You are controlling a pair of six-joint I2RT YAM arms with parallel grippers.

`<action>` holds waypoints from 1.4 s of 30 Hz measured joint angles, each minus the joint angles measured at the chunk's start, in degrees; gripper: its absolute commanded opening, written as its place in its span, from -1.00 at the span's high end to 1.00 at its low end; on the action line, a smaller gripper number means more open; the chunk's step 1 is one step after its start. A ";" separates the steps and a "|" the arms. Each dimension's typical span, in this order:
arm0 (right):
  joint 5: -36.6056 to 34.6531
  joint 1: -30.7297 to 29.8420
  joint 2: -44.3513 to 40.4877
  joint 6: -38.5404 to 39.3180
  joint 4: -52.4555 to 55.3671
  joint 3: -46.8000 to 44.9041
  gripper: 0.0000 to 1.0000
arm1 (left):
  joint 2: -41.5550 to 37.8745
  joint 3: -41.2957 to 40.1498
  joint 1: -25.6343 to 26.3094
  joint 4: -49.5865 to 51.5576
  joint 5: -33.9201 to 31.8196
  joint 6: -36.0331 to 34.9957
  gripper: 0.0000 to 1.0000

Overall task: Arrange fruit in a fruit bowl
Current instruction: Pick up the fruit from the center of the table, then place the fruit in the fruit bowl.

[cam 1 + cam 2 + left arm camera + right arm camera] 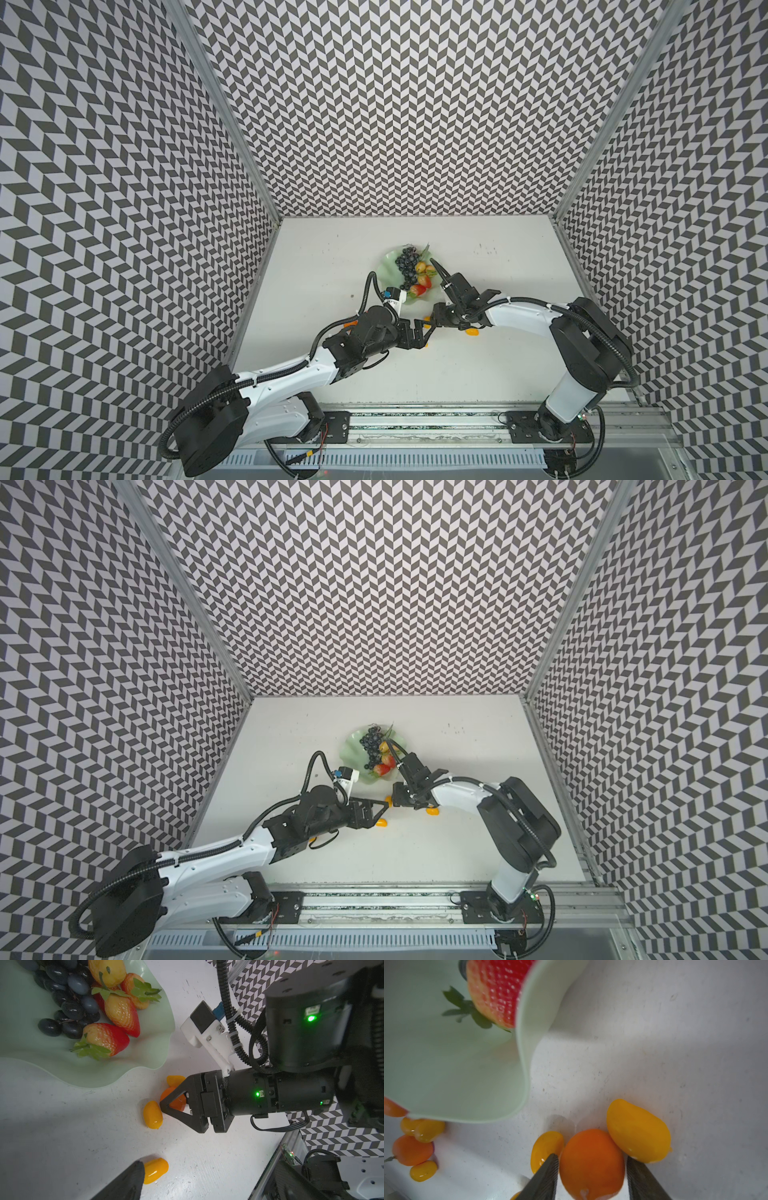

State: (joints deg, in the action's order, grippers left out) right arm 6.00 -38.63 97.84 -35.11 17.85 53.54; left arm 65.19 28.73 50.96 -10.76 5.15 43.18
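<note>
- Right wrist view: right gripper [591,1156] has jaws flanking the tangerine [591,1169] on the table [654,1043], near the bowl [467,1088]; whether they pinch it yet, I cannot tell.
- Close squarely on its middle; the kumquats [637,1130] touching it may roll.
- Bowl holds grapes [68,1001] and strawberries [106,1036].
- Left gripper [428,332]: open.

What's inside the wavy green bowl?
Inside the bowl lie a dark grape bunch, strawberries and a yellow fruit. Whatever sits under the grape bunch is covered, so it cannot be seen.
</note>
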 measured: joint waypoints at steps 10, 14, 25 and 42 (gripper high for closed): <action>-1.20 -0.20 -2.21 0.57 0.00 -1.16 0.10 | -1.51 0.00 -1.53 1.20 -0.39 0.00 -1.00; -1.05 -0.20 -5.97 1.05 -0.13 -2.78 0.13 | -2.86 0.00 -2.97 2.38 -0.37 -0.02 -1.00; -2.23 -0.61 -12.17 4.31 0.31 -2.36 0.14 | -6.58 0.00 -11.85 4.66 2.69 -1.33 -1.00; -5.09 -4.90 -1.79 8.04 2.56 15.54 0.20 | -6.69 0.13 -26.82 5.46 11.37 -2.19 -1.00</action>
State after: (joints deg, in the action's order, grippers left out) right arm 0.91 -43.53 96.05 -27.07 20.40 69.08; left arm 58.50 28.86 24.14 -5.30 16.51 40.99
